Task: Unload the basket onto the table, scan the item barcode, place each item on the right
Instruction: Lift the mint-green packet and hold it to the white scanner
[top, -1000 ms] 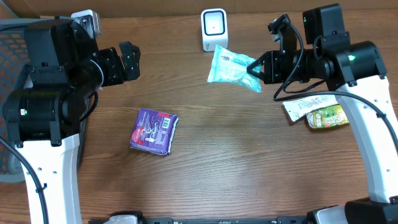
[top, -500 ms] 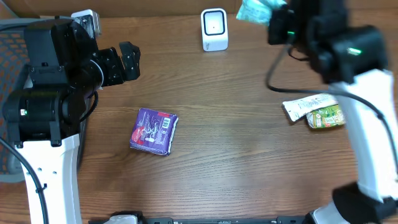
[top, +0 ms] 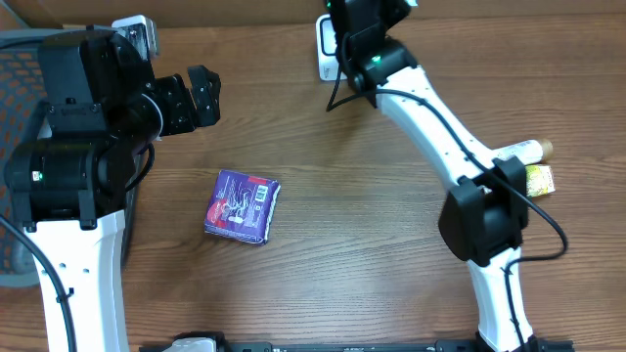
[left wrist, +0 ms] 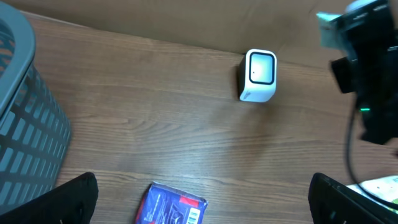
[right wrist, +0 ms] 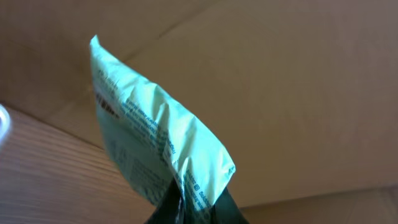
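Right gripper (right wrist: 186, 202) tight on packet (right wrist: 149, 143), arm (top: 430, 122) outstretched near scanner (left wrist: 260, 74)

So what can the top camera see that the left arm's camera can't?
Only the top camera shows the yellow-green pouch near the table's right edge. The left arm's camera shows the pale green packet pinched in the right tool, up by the cardboard wall. Both show the white scanner and the purple packet on the wooden table.
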Controlling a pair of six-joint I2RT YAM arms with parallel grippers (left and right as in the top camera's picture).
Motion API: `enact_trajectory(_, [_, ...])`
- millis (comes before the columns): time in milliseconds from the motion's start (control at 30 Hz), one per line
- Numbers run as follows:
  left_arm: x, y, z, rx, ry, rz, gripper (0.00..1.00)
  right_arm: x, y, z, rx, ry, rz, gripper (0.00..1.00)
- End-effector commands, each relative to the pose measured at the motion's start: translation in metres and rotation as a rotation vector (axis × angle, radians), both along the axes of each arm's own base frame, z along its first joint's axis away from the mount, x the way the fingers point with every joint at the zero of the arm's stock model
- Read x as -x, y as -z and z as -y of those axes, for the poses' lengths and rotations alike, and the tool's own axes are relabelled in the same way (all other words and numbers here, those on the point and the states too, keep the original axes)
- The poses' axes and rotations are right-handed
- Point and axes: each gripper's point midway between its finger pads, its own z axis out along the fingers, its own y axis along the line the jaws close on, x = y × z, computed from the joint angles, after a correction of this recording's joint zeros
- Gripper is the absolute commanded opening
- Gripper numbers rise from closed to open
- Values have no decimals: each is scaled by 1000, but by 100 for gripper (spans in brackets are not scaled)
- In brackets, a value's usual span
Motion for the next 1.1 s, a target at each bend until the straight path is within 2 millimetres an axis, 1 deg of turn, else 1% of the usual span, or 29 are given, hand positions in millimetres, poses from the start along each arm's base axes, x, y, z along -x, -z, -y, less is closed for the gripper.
enact_trajectory(0, [-1,-2,1,-12,16,9,100,-10,12,-25,322,-121,-97,4])
enact_trajectory(33, [-1,-2,1,-12,16,9,99,-13,19,-34,352,-164,-108,4])
enact_trajectory(133, [-1,-2,1,-12,16,9,100,-20,34,-49,380,-251,-127,4])
enact_trajectory(267, [-1,-2,1,-12,16,9,100,-25,31,-58,352,-284,-77,4])
enact_trajectory(300, [-1,-2,1,-12,16,9,100,-28,37,-64,350,-319,-79,4])
enact_trajectory(333, [-1,-2,1,-12,16,9,100,-28,39,-65,356,-325,-81,4])
enact_trajectory(433, [-1,-2,1,-12,16,9,100,-32,47,-62,416,-310,-92,4])
enact_trajectory(467, [-1,-2,1,-12,16,9,100,-34,47,-59,432,-294,-90,4])
enact_trajectory(500, [-1,-2,1,-12,16,9,99,-36,52,-56,445,-293,-102,4])
enact_trajectory(633, [-1,-2,1,-12,16,9,99,-39,55,-47,446,-281,-110,4])
enact_trajectory(800, [-1,-2,1,-12,16,9,100,-39,63,-47,450,-290,-133,4])
enact_trajectory(1033, [-1,-2,1,-12,16,9,100,-39,64,-47,448,-294,-136,4])
enact_trajectory(1067, [-1,-2,1,-12,16,9,100,-38,67,-47,453,-297,-149,4])
